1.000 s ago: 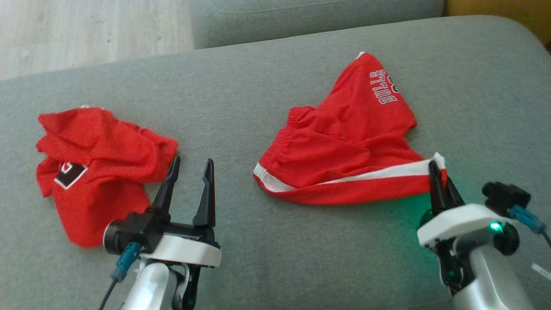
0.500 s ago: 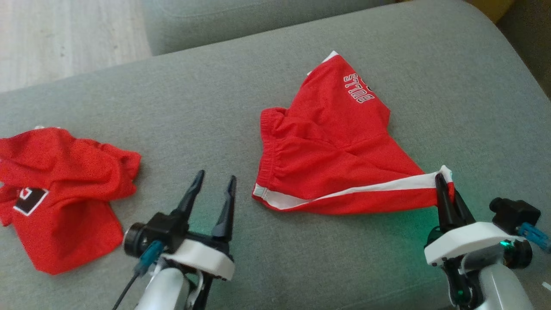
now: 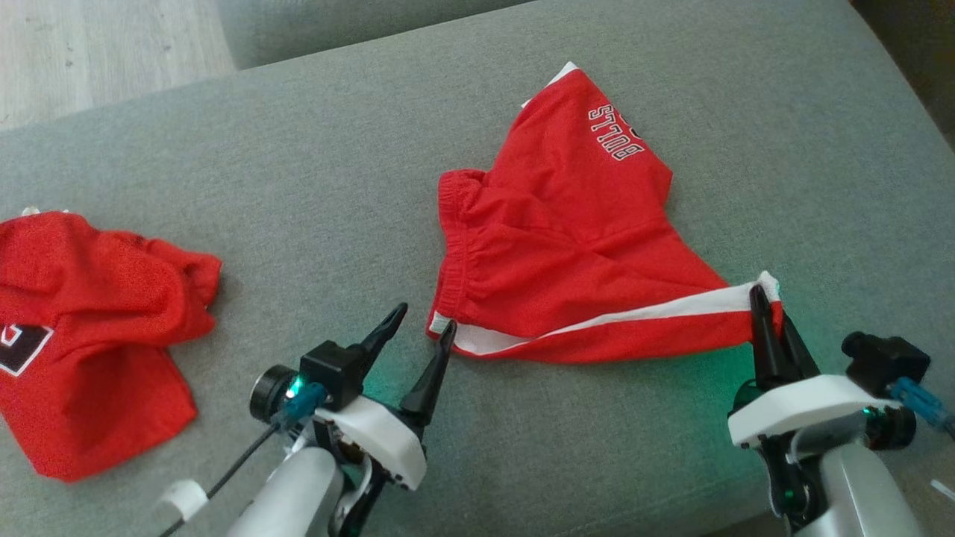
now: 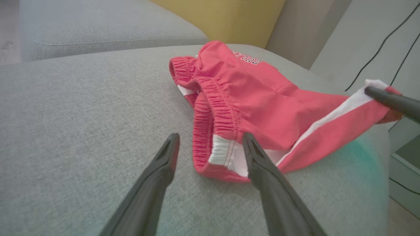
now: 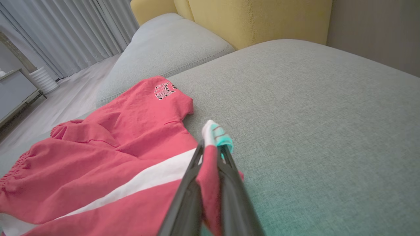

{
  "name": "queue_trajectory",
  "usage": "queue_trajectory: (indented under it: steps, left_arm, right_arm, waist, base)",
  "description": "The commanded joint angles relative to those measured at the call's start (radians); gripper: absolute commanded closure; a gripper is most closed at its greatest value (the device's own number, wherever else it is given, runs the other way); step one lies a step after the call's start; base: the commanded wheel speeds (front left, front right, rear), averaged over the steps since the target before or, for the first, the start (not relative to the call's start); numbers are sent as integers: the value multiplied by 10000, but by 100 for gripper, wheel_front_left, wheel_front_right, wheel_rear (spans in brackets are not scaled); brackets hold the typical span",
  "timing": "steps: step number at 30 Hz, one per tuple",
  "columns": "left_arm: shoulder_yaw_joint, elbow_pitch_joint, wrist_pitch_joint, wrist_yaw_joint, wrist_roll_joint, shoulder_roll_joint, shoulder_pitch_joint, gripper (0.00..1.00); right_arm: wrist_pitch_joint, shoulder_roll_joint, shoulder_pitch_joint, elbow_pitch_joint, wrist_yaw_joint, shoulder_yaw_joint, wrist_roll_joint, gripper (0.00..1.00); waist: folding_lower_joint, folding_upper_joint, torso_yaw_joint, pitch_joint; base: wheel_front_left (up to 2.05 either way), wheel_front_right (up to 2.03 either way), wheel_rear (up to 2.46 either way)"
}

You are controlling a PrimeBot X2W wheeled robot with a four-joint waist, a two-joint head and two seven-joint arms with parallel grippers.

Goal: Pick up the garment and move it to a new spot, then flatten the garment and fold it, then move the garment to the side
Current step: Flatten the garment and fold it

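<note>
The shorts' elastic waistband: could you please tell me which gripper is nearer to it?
Left. The left gripper stands open right at the near corner of the waistband; the right gripper is shut on the opposite striped corner of the red shorts.

Big grey couch seat (image 3: 246, 149), soft & flat. On its left side lies a red top (image 3: 97, 313), all crumpled, w/ a black & white patch (image 3: 19, 347) on it. Past the seat, top left in head view: pale wood floor (image 3: 89, 52). Another grey cushion (image 5: 164, 49) sits behind, next to a yellow cushion (image 5: 256, 19). Long pale curtains (image 5: 65, 32) hang far back, w/ a low white cabinet (image 5: 16, 95) nearby. Thin black cables (image 4: 380, 49) run down a pale wall (image 4: 344, 39).
</note>
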Motion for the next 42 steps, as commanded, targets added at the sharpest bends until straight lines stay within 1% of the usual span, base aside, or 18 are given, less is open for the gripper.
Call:
queue_trajectory:
  steps: [1, 8, 14, 15, 16, 17, 23, 28, 35, 39, 42]
  left_arm:
    - [239, -255, 3, 19, -28, 165, -456, 0]
    - [-413, 121, 334, 17, -232, 430, -909, 0]
    - [-974, 358, 491, 17, -791, 574, -1264, 0]
    - [-1031, 386, 479, 17, -868, 603, -1311, 27]
    - [-1075, 414, 462, 16, -935, 627, -1354, 62]
    - [-1101, 441, 439, 16, -993, 649, -1396, 100]
    - [-1155, 467, 159, 16, -1289, 727, -1491, 100]
    - [-1064, 215, -238, 56, -1383, 847, -1454, 100]
    - [-613, -839, -337, 283, -1590, 1205, -1586, 100]
    - [-227, -1729, -33, 427, -1827, 1513, -1843, 100]
    - [122, -2367, 388, 512, -2148, 1721, -2142, 100]
  right_arm:
    - [-123, -66, -364, -267, -7, 260, -58, 100]
    - [-221, -60, -587, -139, -7, 396, -66, 100]
    - [-302, -54, -723, -55, -7, 538, -65, 100]
    - [-313, -54, -738, -36, -7, 553, -67, 100]
    - [-324, -53, -751, -17, -7, 563, -69, 100]
    - [-336, -53, -761, 1, -7, 573, -70, 100]
    - [-379, -116, -775, 103, -7, 600, -78, 100]
    - [-516, -367, -801, 0, -7, 807, -182, 100]
    - [-1092, -1080, -1247, -752, -7, 1396, -515, 100]
    - [-1278, -1583, -1885, -1307, -7, 1799, -772, 100]
    - [-1288, -1931, -2547, -1534, -7, 2064, -843, 100]
  waist:
    - [-1, 0, -4, 11]
    - [-1, 0, -91, 160]
    - [-1, 0, -189, 292]
    - [-1, 0, -197, 302]
    - [-1, 0, -200, 306]
    - [-1, 0, -201, 306]
    - [-1, 0, -132, 209]
    - [-1, 0, 18, -30]
    - [-1, 0, 299, -456]
    - [-1, 0, 508, -763]
    - [-1, 0, 655, -1008]
  base:
    - [0, 0, 0]
    - [0, 0, 0]
    - [0, 0, 0]
    - [0, 0, 0]
    - [0, 0, 0]
    - [0, 0, 0]
    - [0, 0, 0]
    - [0, 0, 0]
    - [0, 0, 0]
    - [0, 0, 0]
    - [0, 0, 0]
